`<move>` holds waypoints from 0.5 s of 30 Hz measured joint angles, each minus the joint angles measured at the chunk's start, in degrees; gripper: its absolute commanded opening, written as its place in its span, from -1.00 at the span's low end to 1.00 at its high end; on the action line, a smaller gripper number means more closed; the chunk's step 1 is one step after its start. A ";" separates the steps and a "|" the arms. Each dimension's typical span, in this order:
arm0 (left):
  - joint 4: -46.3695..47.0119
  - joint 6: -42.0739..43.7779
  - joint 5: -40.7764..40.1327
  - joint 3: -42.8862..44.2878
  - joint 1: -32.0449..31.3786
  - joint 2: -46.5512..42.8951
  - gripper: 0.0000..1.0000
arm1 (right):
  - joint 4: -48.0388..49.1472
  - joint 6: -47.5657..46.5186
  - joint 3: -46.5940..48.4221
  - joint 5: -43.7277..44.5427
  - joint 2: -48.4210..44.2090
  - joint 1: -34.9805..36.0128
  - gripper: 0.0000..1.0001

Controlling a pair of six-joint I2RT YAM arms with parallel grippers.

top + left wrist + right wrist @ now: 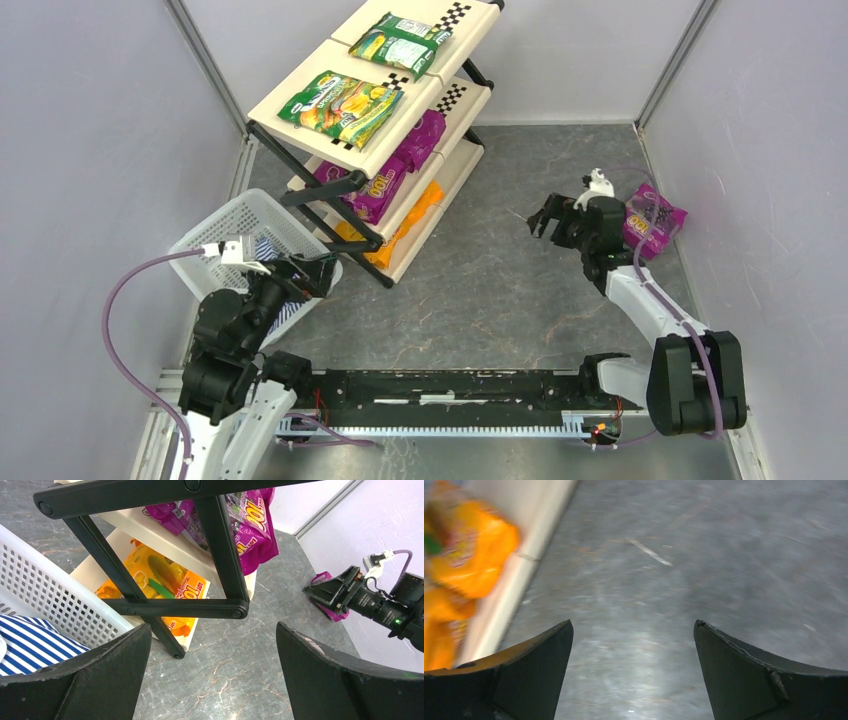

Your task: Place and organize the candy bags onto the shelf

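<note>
My right gripper (545, 222), spread and empty, points toward the shelf (300, 75); the purple bag (658, 230) lies just behind it

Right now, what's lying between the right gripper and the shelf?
Nothing: only bare grey table between the open right gripper and the shelf, as the top view shows; the right wrist view agrees.

Yellow figures reading roughly "100" stand on the glossy purple plastic packet (252, 527) at 12 o'clock in the left wrist view, and white ones on the flat orange packet (165, 577) below it. Print on the green fruit-patterned packets (340, 105) is too small to read.
</note>
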 measured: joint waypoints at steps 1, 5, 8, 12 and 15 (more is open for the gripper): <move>0.00 0.00 0.00 0.00 0.00 -0.20 1.00 | -1.57 -0.59 -0.33 1.75 -0.02 -1.42 0.96; 0.04 0.00 0.15 -0.09 0.00 -0.90 1.00 | -6.67 -2.60 0.33 9.53 -0.04 -5.11 0.96; 0.07 0.00 0.72 -0.11 0.00 -1.09 1.00 | -10.67 -3.72 2.45 14.32 0.11 -7.63 0.96; 0.50 0.00 1.03 -0.17 0.00 -2.08 1.00 | -14.29 -5.03 7.61 18.84 1.31 -12.37 0.96; 1.22 0.00 0.68 -0.26 0.00 -2.95 1.00 | -15.19 -5.73 11.04 20.13 1.79 -16.83 0.96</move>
